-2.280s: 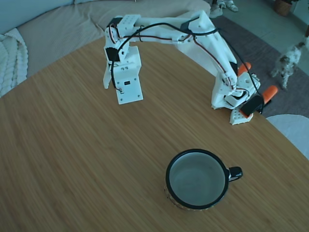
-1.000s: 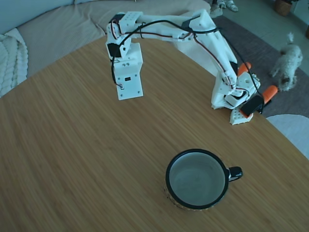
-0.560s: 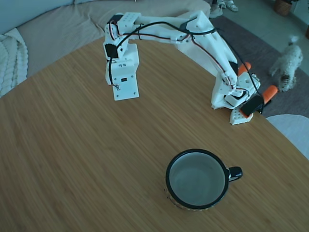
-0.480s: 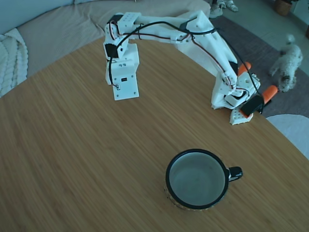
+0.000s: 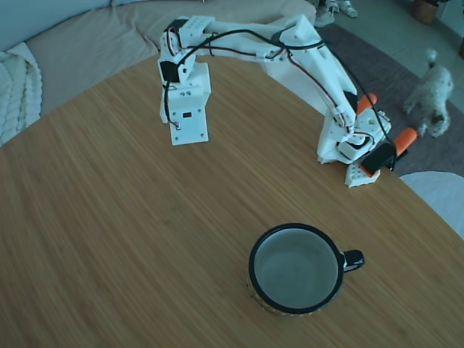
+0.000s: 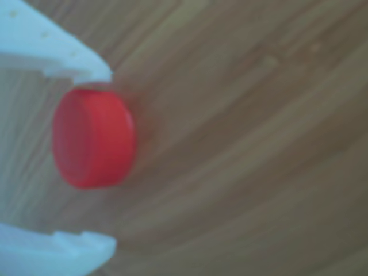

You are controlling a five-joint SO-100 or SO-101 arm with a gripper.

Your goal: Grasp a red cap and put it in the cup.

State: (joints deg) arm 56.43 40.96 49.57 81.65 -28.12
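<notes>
Fixed view. We list a round wooden desk [image 5: 109,239] with lengthwise grain. On it, toward the near right, stands the cup [image 5: 296,269]: black rim, brownish patterned outside, pale grey-white inside, small black handle [image 5: 353,259] pointing right. Its inside appears to hold nothing. We record a white arm [image 5: 304,65] whose base [image 5: 355,148] sits at the desk's far right edge, fixed there by clamps with orange handles [image 5: 404,138]. The arm reaches leftward across the far part of the desk, black and red cables running along it. Its wrist block hangs downward, and the gripper [image 5: 190,130] below it is over the desk's far left part, well apart from the cup. From here we cannot tell how the jaws stand, and the red cap does not show. Beyond the desk we note a beige sofa [image 5: 80,40], a white knitted blanket [image 5: 14,87] at the left edge, a grey rug [image 5: 384,72] and a small white dog [image 5: 429,90] at the right.

Other view. We list the red cap [image 6: 93,138], blurred and close, in the left half of the picture with wooden desk [image 6: 247,149] behind it. The gripper [image 6: 109,158] shows as two white fingers [image 6: 52,52] entering from the left, one above the cap and one below. They stand apart. The upper fingertip lies at, or just beside, the cap's top edge; the lower one is clear of it.
</notes>
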